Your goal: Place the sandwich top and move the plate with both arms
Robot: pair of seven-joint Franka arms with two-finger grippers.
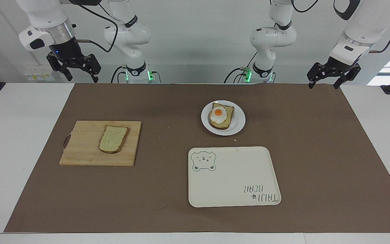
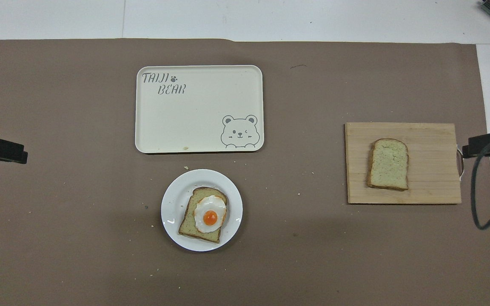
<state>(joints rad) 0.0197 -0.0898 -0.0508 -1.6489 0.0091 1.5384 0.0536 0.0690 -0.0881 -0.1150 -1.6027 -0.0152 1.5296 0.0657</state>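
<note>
The sandwich top (image 1: 113, 139) lies flat on a wooden cutting board (image 1: 80, 149) toward the right arm's end of the table; it also shows in the overhead view (image 2: 388, 163). The plate (image 1: 239, 127) holds a bread slice with a fried egg (image 1: 219, 114), and shows in the overhead view (image 2: 172, 208) as well. My right gripper (image 1: 82, 78) hangs open and empty high above the right arm's end of the mat, just past the board's end. My left gripper (image 1: 323, 84) hangs open and empty over the middle of the mat's side at the left arm's end.
A cream rectangular tray with a bear drawing (image 1: 235, 176) lies just farther from the robots than the plate. A brown mat (image 1: 168, 189) covers most of the table. A black cable (image 2: 479, 199) loops down by the right gripper (image 2: 485, 143).
</note>
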